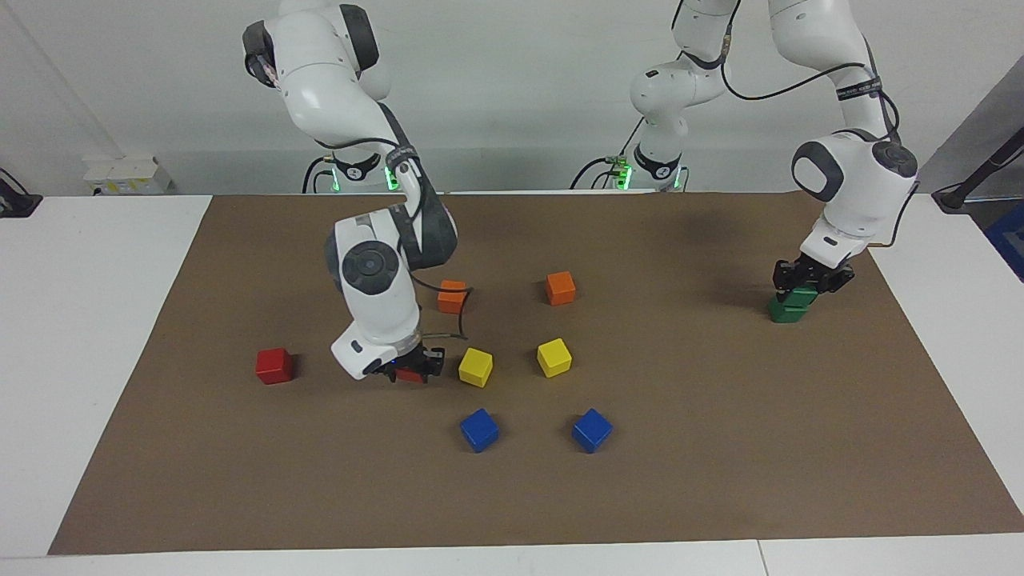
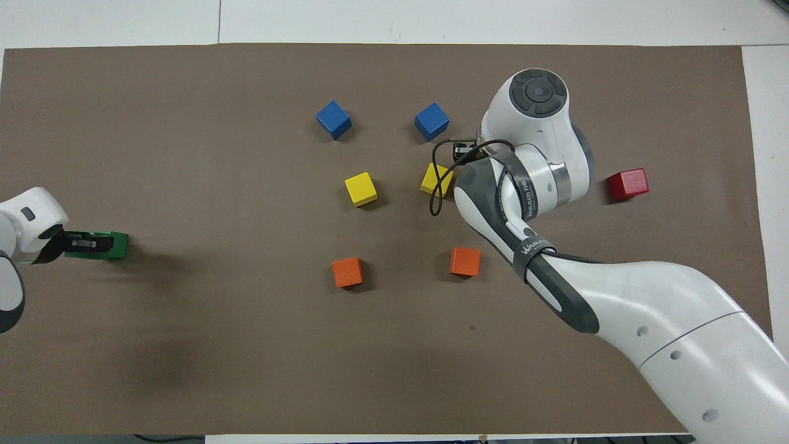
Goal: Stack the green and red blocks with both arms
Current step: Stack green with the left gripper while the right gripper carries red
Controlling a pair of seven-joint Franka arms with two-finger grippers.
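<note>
My right gripper is shut on a red block and holds it just above the mat, beside a yellow cube. In the overhead view the arm's wrist hides this grip. A second red block lies on the mat toward the right arm's end. At the left arm's end, my left gripper is shut on a green block. That block is directly over the other green block; I cannot tell whether the two touch.
A brown mat covers the table. A second yellow cube, two blue cubes and two orange cubes stand around the mat's middle, close to the right gripper.
</note>
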